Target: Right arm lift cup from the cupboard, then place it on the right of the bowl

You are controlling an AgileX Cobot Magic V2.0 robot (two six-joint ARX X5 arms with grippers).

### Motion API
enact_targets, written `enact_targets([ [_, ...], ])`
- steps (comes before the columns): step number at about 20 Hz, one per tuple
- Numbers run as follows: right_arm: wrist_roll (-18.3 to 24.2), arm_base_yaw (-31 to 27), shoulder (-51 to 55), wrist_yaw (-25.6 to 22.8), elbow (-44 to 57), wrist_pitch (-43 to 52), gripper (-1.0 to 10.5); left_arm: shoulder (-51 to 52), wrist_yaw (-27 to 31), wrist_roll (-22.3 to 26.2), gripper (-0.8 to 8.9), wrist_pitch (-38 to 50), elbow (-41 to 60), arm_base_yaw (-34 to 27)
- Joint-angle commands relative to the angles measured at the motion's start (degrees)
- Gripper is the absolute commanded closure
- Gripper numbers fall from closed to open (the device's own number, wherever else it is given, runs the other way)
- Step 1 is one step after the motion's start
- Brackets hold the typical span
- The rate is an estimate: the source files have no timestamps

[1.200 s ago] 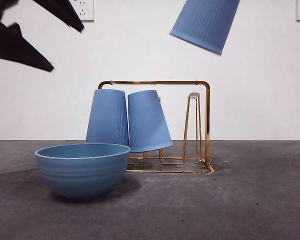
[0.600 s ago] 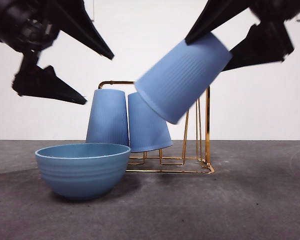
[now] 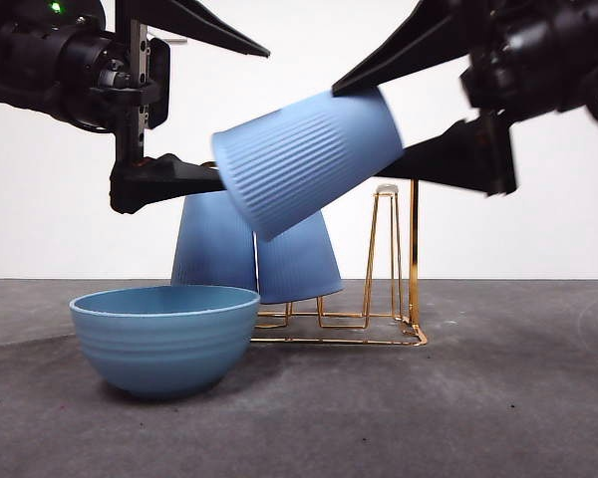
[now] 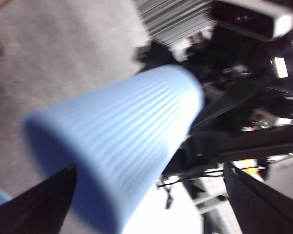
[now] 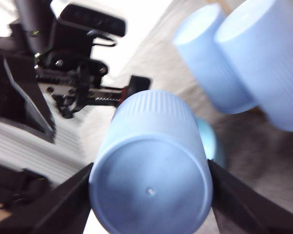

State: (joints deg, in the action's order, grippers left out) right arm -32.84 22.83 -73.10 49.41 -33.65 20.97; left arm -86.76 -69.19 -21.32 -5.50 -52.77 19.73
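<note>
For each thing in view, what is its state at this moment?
Cup: in the air, tilted on its side.
Right gripper: shut on cup's closed end.
Left gripper: open, jaws around cup's rim.
Two other cups: inverted on cupboard.
Bowl: upright on table.

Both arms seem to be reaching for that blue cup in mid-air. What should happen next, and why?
Probably the left gripper should close gently on the cup's wide end. The cup hangs tilted above and to the right of the bowl, clamped at its base by the right gripper. The left jaws stand open on either side of its rim, so a handover looks likely before the cup is set upright.
</note>
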Motion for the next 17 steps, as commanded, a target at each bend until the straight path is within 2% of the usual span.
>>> enact_targets([
  [1, -4.87, 0.28, -4.79, 1.6, -0.42, 5.9, 7.3, -1.81, -1.92, -4.15, 3.53, 3.06, -1.07, 0.11],
  [4, -7.82, 0.28, -8.79, 3.19, -0.42, 11.43, 7.3, -2.19, -1.99, -4.2, 4.71, 3.93, -1.07, 0.11],
  [6, -8.33, 0.28, -9.79, 3.34, -0.42, 12.09, 7.3, -2.19, -1.97, -3.39, 6.04, 4.09, -1.07, 0.09],
  [8, -8.52, 0.28, -10.05, 3.58, -0.42, 12.09, 7.3, -2.19, -1.97, -3.15, 7.82, 4.57, -1.05, 0.11],
  [11, -10.12, 0.28, -10.03, 4.59, -0.44, 13.4, 7.2, -2.19, -1.97, -3.17, 8.08, 5.66, -1.07, 0.11],
  [12, -10.19, 0.28, -10.03, 4.33, -0.44, 13.29, 6.7, -2.19, -1.99, -3.17, 8.08, 5.64, -1.07, 0.11],
  [14, -10.47, 0.17, -9.99, 4.52, -0.44, 13.29, 4.5, -2.14, -3.32, -3.21, 8.08, 5.79, -1.07, 0.11],
  [15, -10.47, -0.04, -9.9, 4.59, -0.44, 13.31, 4.0, -2.14, -3.43, -3.43, 8.08, 5.88, -1.07, 0.11],
  [17, -10.84, -0.61, -9.4, 4.28, -0.44, 12.96, 4.0, -2.1, -3.13, -4.66, 8.07, 6.58, -1.07, 0.09],
])
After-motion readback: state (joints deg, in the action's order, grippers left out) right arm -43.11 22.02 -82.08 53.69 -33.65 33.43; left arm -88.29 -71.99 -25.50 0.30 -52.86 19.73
